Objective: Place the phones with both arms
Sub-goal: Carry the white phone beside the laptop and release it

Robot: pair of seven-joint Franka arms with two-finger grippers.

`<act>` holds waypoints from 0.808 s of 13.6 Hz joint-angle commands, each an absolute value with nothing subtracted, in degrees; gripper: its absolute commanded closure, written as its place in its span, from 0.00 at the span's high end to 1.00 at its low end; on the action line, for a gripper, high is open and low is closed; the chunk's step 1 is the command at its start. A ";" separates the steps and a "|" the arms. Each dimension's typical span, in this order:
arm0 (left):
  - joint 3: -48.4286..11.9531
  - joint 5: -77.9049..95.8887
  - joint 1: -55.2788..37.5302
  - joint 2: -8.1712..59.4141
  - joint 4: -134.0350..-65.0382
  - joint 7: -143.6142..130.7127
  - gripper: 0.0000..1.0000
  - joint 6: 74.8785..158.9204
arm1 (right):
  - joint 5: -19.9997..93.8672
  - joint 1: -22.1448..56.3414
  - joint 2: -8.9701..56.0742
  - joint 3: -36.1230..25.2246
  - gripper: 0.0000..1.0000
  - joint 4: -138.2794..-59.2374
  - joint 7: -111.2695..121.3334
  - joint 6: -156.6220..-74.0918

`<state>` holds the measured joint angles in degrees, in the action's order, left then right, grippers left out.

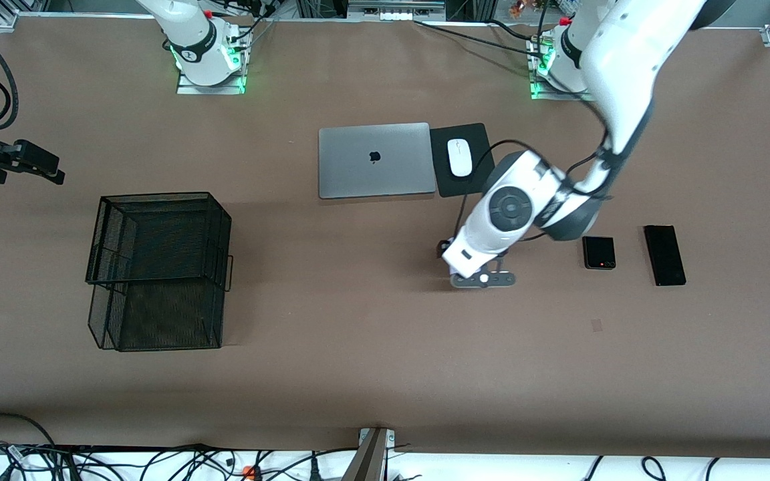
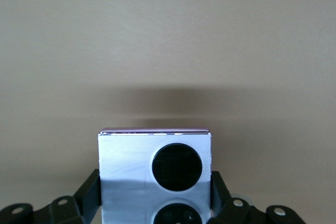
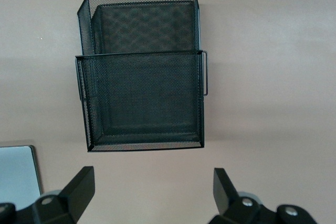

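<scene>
My left gripper [image 1: 482, 278] is low over the table, nearer the front camera than the mouse pad. In the left wrist view it [image 2: 156, 182] is shut on the small white-lavender phone [image 2: 128, 161] with two black circles. In the front view the arm's hand hides this phone. The small squarish black phone [image 1: 599, 252] and the long black slab phone [image 1: 665, 255] lie flat beside it, toward the left arm's end of the table. My right gripper [image 1: 47, 170] [image 3: 152, 187] is open and empty, up in the air at the right arm's end of the table.
A black wire-mesh basket with two tiers [image 1: 158, 196] [image 3: 139, 55] stands toward the right arm's end. A closed silver laptop [image 1: 375, 160] [image 3: 18, 169], a black mouse pad [image 1: 475, 184] and a white mouse [image 1: 460, 157] lie mid-table toward the robots' bases.
</scene>
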<state>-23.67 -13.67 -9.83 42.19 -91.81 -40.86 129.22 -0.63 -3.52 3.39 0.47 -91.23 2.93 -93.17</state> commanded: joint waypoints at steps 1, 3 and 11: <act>-22.51 -15.73 -13.53 46.05 -89.03 -45.78 0.45 130.17 | -0.09 -3.96 2.55 0.70 1.00 -92.02 3.34 -93.52; -21.36 -16.17 -15.46 46.84 -89.03 -45.88 0.48 130.43 | -0.17 -3.87 2.55 0.70 1.00 -92.02 3.34 -93.60; -20.83 -17.23 -15.30 47.82 -89.12 -45.97 1.00 134.13 | -0.26 -3.78 3.07 0.97 1.00 -92.02 3.34 -93.51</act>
<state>-21.05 -15.19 -15.30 47.90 -90.52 -44.90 134.82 -0.63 -3.50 3.43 0.61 -91.25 2.96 -93.17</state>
